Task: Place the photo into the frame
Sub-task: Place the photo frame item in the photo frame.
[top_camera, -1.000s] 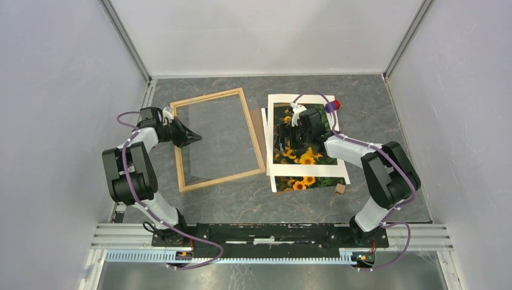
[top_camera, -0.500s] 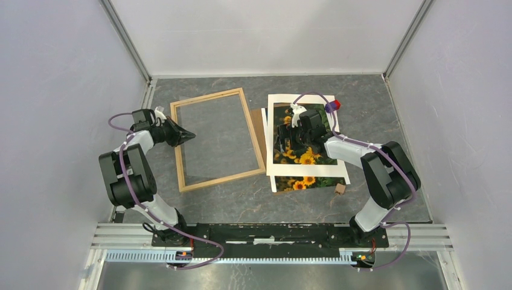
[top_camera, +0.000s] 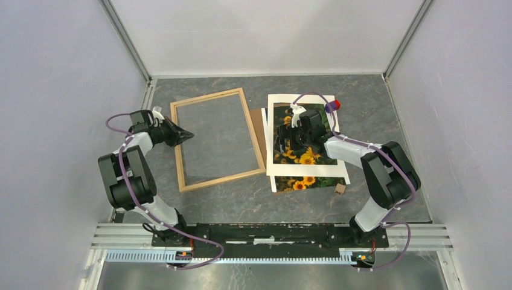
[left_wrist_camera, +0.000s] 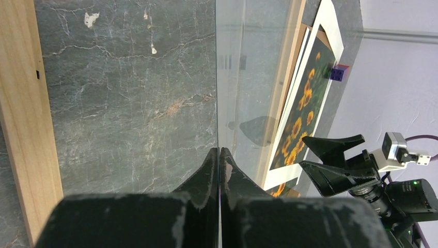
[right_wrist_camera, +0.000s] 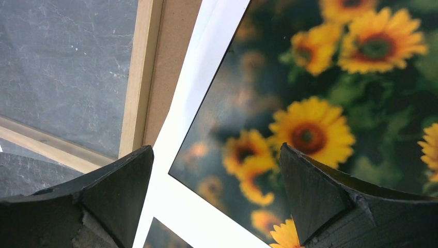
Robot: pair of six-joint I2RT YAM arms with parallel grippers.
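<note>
Risk: wide-open right gripper hangs over flat white paper mat covering sunflower photo, right of thin light-wood frame; closing may snag mat, not print | left gripper pinched shut on clear pane's edge, just inside frame's left rail | left wrist shows edge of clear glass pane, possibly unseated; overhead barely shows glass

The left arm and right arm share blocky black joint housings joined by rounded white links, each trailed by a looping purple cable. The left hand and right hand carry matte black wedge-shaped fingers, scuffed grey; a white mount sits at the right wrist's 12 o'clock
</note>
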